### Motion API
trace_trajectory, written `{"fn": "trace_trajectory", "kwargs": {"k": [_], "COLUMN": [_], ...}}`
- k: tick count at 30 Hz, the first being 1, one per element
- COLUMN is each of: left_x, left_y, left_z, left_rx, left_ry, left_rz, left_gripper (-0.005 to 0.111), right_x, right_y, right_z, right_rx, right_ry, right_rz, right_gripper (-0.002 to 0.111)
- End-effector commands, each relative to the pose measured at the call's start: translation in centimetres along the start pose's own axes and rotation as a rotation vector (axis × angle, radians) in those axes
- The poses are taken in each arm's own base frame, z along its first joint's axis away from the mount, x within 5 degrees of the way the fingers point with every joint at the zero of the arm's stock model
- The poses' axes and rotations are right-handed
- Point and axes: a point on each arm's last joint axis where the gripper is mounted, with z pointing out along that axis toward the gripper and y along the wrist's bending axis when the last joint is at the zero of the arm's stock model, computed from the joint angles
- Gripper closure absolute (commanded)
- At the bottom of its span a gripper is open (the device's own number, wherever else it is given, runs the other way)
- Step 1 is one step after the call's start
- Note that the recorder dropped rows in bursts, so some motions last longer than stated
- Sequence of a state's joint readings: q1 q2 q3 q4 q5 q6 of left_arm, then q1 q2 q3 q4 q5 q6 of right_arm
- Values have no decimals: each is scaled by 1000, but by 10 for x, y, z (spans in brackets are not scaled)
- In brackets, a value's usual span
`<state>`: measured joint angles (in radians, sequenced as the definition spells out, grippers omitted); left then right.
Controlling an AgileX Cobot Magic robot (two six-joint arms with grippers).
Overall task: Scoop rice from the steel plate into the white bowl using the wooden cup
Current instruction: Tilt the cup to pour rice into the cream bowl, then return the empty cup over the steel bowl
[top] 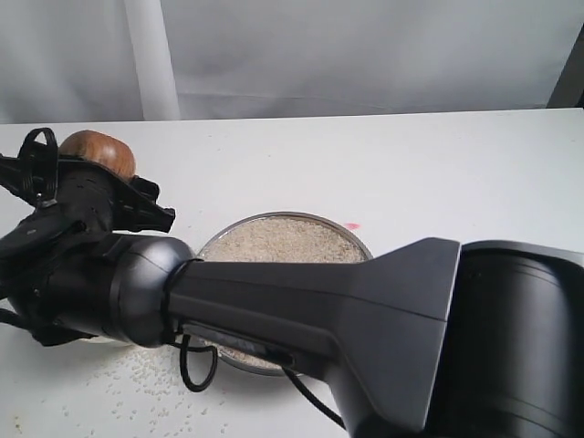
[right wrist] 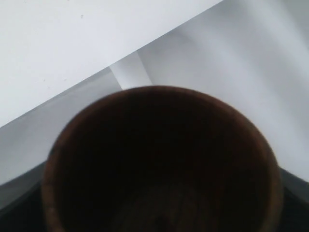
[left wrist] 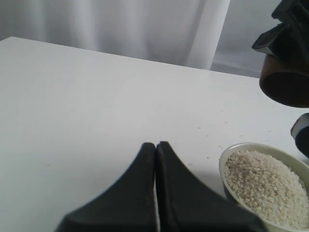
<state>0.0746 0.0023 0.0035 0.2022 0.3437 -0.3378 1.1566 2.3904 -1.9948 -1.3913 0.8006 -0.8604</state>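
My right gripper has reached across to the far left and is shut on the wooden cup. The cup is tipped over, its dark mouth facing down above the white bowl. That bowl holds a mound of rice; the right arm hides it in the exterior view. In the right wrist view the cup fills the frame and shows no grains inside. The steel plate, spread with rice, is half covered by the arm. My left gripper is shut and empty, beside the bowl.
Loose grains are scattered over the white table near its front left. A black cable loop hangs from the right arm over the plate's near rim. A small pink mark lies past the plate. A pale curtain backs the table.
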Motion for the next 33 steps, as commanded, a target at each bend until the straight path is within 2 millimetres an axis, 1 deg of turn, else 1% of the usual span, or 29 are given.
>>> {"fn": "trace_trajectory", "kwargs": {"k": [1, 3, 6, 8, 10, 12, 14, 18, 20, 21, 23, 25, 28, 31, 33], "left_x": [-2, -2, -2, -2, -2, -2, -2, -2, -2, -2, -2, -2, -2, -2, -2], "left_y": [-1, -1, -1, -1, -1, -1, -1, -1, -1, -1, -1, -1, -1, -1, -1], "left_z": [-1, -1, -1, -1, -1, -1, -1, -1, -1, -1, -1, -1, -1, -1, -1], "left_rx": [9, 9, 9, 9, 9, 9, 9, 9, 9, 9, 9, 9, 9, 9, 9], "left_ry": [-10, -10, -10, -10, -10, -10, -10, -10, -10, -10, -10, -10, -10, -10, -10], "left_rz": [-6, -6, -6, -6, -6, -6, -6, -6, -6, -6, -6, -6, -6, -6, -6], "left_gripper": [107, 107, 107, 107, 107, 107, 107, 107, 107, 107, 107, 107, 107, 107, 107], "right_x": [5, 5, 4, 12, 24, 43, 67, 110, 131, 136, 146, 147, 139, 119, 105], "right_y": [-2, 3, 13, 20, 26, 30, 35, 45, 54, 59, 70, 82, 101, 116, 125], "right_z": [-4, -4, -4, -4, -5, -6, -11, -23, -28, -27, -18, -5, 15, 34, 42], "right_rx": [-12, -62, -173, -266, -331, -387, -441, -549, -608, -628, -638, -663, -717, -758, -785], "right_ry": [31, 28, 8, -15, -22, -14, 0, -28, -13, 1, 41, 74, 99, 115, 108], "right_rz": [46, 174, 435, 550, 626, 700, 760, 810, 813, 808, 793, 777, 750, 684, 624], "right_gripper": [108, 108, 108, 108, 108, 108, 108, 108, 108, 108, 108, 108, 108, 108, 108]}}
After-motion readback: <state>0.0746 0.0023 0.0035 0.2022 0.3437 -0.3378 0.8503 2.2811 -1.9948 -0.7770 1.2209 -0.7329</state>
